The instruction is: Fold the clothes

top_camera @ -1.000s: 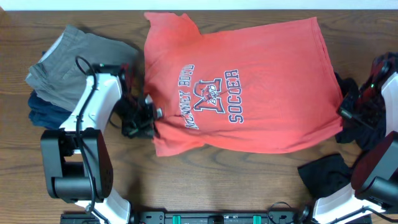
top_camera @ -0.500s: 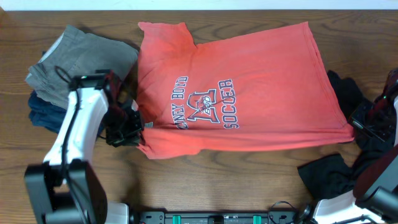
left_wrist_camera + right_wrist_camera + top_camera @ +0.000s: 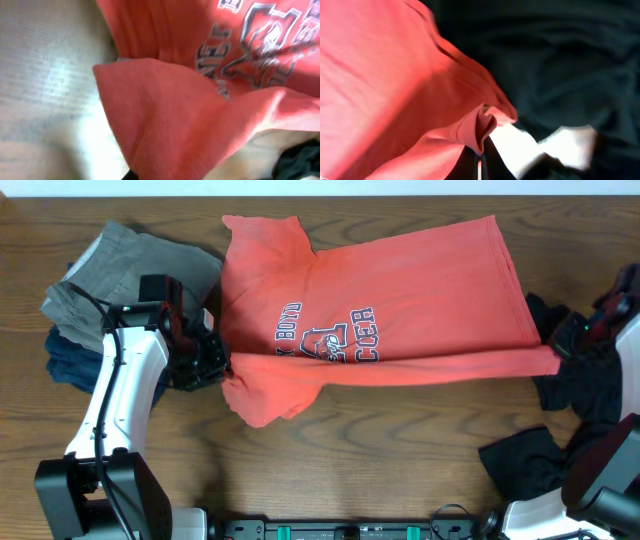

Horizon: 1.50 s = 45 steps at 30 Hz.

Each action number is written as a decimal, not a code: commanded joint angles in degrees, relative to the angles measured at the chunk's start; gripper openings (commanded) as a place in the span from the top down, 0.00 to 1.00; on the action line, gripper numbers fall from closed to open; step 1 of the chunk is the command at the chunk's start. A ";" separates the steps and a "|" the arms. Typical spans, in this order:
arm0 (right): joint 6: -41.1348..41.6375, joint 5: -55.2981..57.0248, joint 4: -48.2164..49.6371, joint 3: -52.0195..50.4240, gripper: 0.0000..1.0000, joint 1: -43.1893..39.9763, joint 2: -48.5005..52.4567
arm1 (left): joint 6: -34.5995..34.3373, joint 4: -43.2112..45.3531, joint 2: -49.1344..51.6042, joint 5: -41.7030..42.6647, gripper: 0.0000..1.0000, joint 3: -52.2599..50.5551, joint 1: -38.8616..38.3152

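T-shirt (image 3: 400, 280) stretches between left pincer (image 3: 222, 370) and right pincer (image 3: 556, 346), both clamped on its lower edge.

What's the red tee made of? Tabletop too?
Red T-shirt: likely soft matte cotton knit; it drapes in folds, with a fuzzy surface up close. Table: wood or wood-look laminate, dark brown with grain lines; cannot tell which.
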 commanded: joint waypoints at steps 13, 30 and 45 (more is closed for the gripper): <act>-0.42 -0.22 10.95 -0.57 0.99 1.49 0.63 | -5.81 8.55 1.05 0.15 0.94 0.02 0.46; -0.42 -3.30 16.85 -0.59 0.99 2.91 11.19 | -8.81 18.86 8.74 0.15 0.94 0.02 0.39; -0.42 -8.61 25.79 -0.57 0.98 4.35 17.09 | -9.18 24.39 12.59 0.15 0.94 0.02 0.39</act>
